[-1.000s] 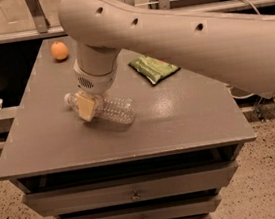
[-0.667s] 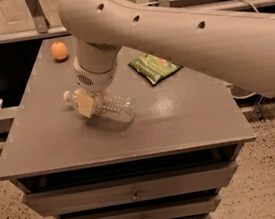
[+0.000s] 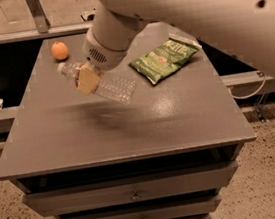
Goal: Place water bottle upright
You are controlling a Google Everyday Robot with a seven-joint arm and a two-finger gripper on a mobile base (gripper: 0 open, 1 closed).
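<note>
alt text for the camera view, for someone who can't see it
The robot's gripper holds a clear water bottle near its neck, tilted, not upright, over a grey drawer cabinet. A green chip bag and an orange lie on the top behind it.

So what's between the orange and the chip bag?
The camera view shows the gripper holding the tilted water bottle between orange and chip bag.

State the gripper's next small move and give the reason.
Probably rotate the wrist until the white cap points up: the gripper is closed on the small clear ribbed plastic water bottle near its neck, and the bottle hangs nearly sideways above the grey cabinet top.
</note>
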